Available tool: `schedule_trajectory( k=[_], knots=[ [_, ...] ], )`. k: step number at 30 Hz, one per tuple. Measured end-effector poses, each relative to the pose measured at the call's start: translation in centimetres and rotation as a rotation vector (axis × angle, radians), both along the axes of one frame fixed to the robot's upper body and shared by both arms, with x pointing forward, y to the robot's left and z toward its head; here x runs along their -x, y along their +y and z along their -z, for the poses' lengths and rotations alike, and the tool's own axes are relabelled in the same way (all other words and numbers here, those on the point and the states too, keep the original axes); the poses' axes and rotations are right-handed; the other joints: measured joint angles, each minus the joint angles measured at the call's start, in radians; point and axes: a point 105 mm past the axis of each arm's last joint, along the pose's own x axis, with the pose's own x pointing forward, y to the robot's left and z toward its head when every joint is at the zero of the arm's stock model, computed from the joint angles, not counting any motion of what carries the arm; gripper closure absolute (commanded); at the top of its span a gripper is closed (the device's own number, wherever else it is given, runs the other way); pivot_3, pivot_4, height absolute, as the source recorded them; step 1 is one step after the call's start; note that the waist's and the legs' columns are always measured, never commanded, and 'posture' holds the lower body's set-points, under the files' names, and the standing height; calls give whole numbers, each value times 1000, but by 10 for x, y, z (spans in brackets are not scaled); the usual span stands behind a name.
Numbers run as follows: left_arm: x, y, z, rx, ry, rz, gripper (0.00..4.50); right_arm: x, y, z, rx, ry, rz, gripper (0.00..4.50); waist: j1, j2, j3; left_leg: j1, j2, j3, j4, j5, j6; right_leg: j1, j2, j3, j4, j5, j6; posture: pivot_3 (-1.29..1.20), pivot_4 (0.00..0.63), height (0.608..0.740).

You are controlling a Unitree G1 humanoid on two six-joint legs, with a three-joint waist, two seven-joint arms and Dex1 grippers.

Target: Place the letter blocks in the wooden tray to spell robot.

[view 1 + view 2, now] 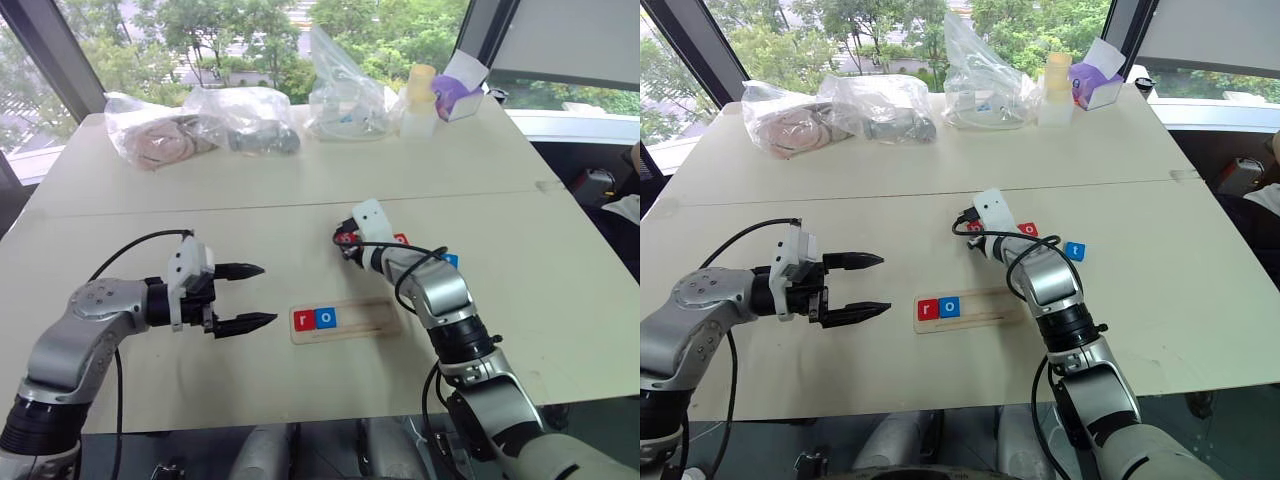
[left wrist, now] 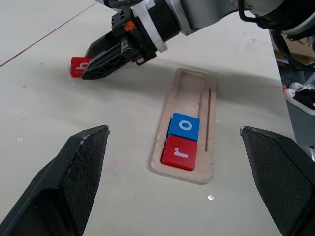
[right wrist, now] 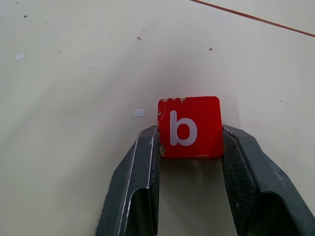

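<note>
The right gripper [image 3: 189, 142] pinches a red square letter block marked "b" [image 3: 189, 127] on the pale table [image 1: 200, 190] at about eleven o'clock of the pale wooden tray [image 1: 350, 322] holding a red "r" block [image 1: 304, 320] and a blue "o" block [image 1: 326, 318], while the left gripper [image 1: 250, 296] hangs with fingers spread at the tray's nine o'clock.

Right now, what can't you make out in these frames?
- b block: right end effector shut on it; arm hides it in head views.
- Red block: letter too small, arm overlaps.
- Bags: contents blurred by plastic.
- Wooden tray: unobstructed.
</note>
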Motion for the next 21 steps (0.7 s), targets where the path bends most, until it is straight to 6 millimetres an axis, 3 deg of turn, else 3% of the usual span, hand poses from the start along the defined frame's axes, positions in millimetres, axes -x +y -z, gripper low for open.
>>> schedule_trajectory(
  k=[4, 10, 16, 21],
  knots=[
    [-2, -4, -3, 7, -13, 13, 0, 11, -14, -7, 28, -8, 13, 3370, 9, 0, 0, -2, -1, -1, 0, 0, 0, -1, 0, 0, 0, 0, 0, 0, 150, 740],
    [-7, -15, 1, 26, -2, 62, 0, 66, -82, -37, 49, 11, 120, 3370, 6, 0, 0, -8, -1, -1, 1, 0, 0, -6, -1, -1, -1, 0, 0, 0, 150, 740],
    [-12, -20, 5, 25, 0, 101, 0, 116, -101, -24, 12, 120, 167, 3370, 7, 0, 0, -8, 4, 0, 1, 0, 0, -7, 3, -1, -1, 1, -1, 0, 150, 740],
    [-18, -22, 2, 40, -17, 108, 0, 137, -108, -5, -45, 167, 247, 3370, 6, 0, 0, -8, 4, 1, 3, 0, 0, -7, 3, 0, 0, 1, -1, 0, 150, 740]
  ],
)
